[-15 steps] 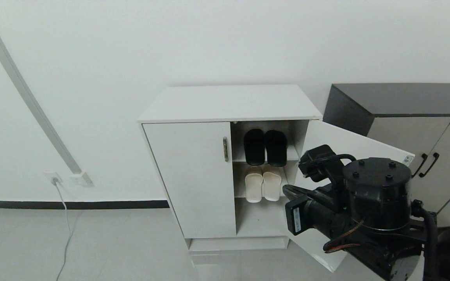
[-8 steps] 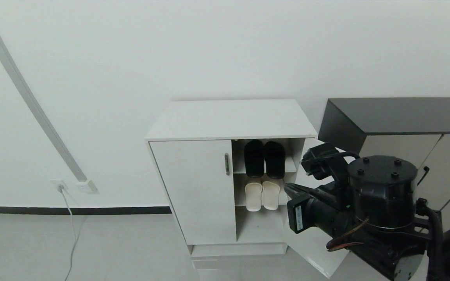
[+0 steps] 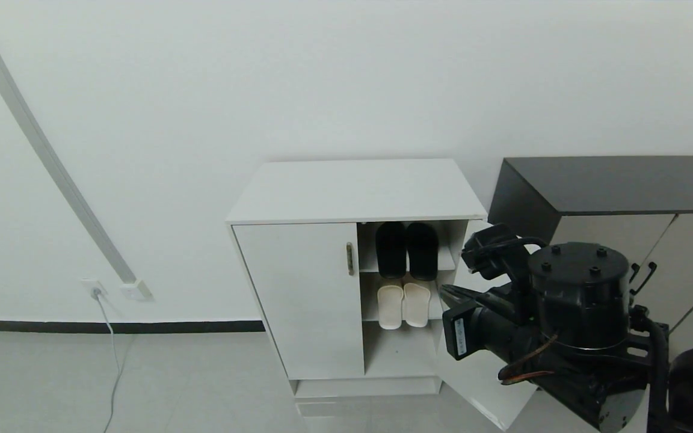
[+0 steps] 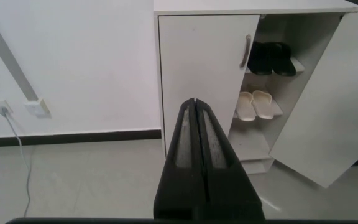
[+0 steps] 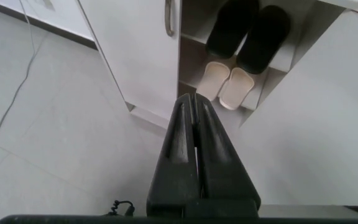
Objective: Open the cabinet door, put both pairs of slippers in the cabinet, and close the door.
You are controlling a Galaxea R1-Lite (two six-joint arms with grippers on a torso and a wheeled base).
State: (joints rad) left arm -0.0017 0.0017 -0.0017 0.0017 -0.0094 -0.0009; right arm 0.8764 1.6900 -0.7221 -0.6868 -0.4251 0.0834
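Note:
The white cabinet (image 3: 352, 192) stands against the wall with its left door (image 3: 298, 300) shut and its right door (image 3: 473, 385) swung open toward me. Inside, black slippers (image 3: 406, 249) lie on the upper shelf and white slippers (image 3: 403, 304) on the shelf below. My right arm is in front of the open door, its gripper (image 3: 452, 293) pointing at the opening. In the right wrist view that gripper (image 5: 194, 98) is shut and empty, short of the slippers (image 5: 229, 81). My left gripper (image 4: 195, 102) is shut and empty, facing the left door (image 4: 204, 62) from a distance.
A grey cabinet with a dark top (image 3: 611, 180) stands close to the right of the open door. A wall socket with a cable (image 3: 97, 288) and a slanting conduit (image 3: 40, 144) are at the left. Bare tiled floor (image 3: 142, 385) lies before the cabinet.
The whole head view has shifted: the cabinet now sits lower and smaller in the picture, so the camera moved back. The slippers and doors have not changed.

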